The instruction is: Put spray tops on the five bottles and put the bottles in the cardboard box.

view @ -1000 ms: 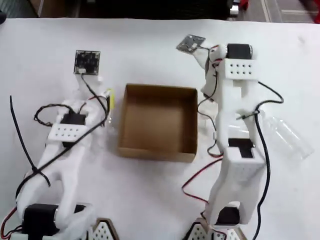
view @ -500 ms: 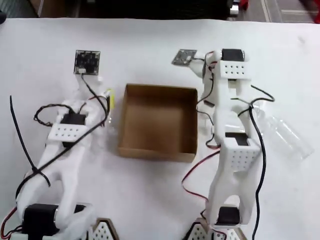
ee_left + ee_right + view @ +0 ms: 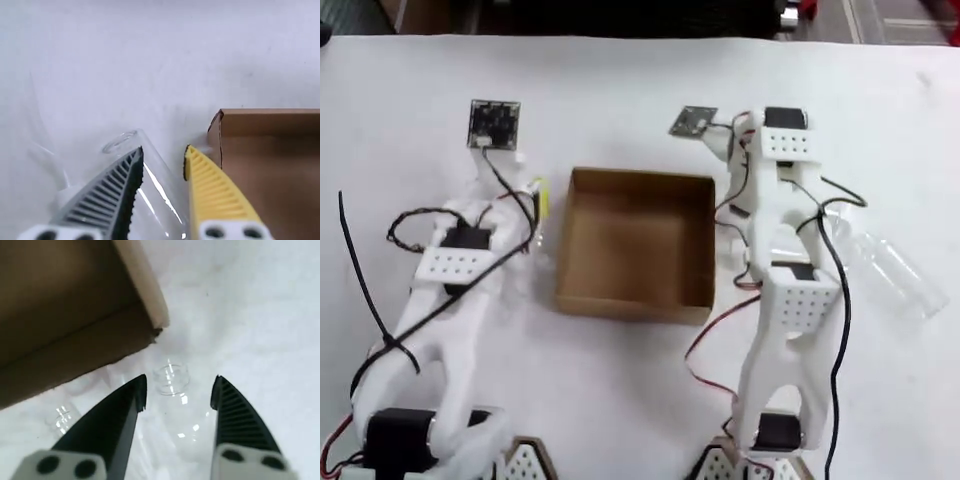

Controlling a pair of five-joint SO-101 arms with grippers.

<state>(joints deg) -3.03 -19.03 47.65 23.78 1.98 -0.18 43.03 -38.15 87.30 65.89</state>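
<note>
The open cardboard box (image 3: 635, 245) sits mid-table with nothing inside. My left gripper (image 3: 162, 150) is beside the box's left wall (image 3: 260, 130), shut on a clear bottle (image 3: 150, 182) whose open neck pokes out past the grey finger. It has no spray top. In the high view that gripper's yellow finger (image 3: 537, 198) shows next to the box. My right gripper (image 3: 178, 385) stands open just off the box's far right corner (image 3: 155, 327), with the open mouth of a second clear bottle (image 3: 171, 378) between and beyond its fingertips, untouched.
A third clear bottle neck (image 3: 62, 420) stands close to the box wall. Another clear bottle (image 3: 885, 265) lies on its side to the right of the right arm (image 3: 785, 200). Loose red and black cables (image 3: 720, 330) trail by the box. The white table (image 3: 620, 90) stretches beyond.
The right arm's wrist has drawn back toward its base and lowered near the box's far right corner. The left arm has stayed put.
</note>
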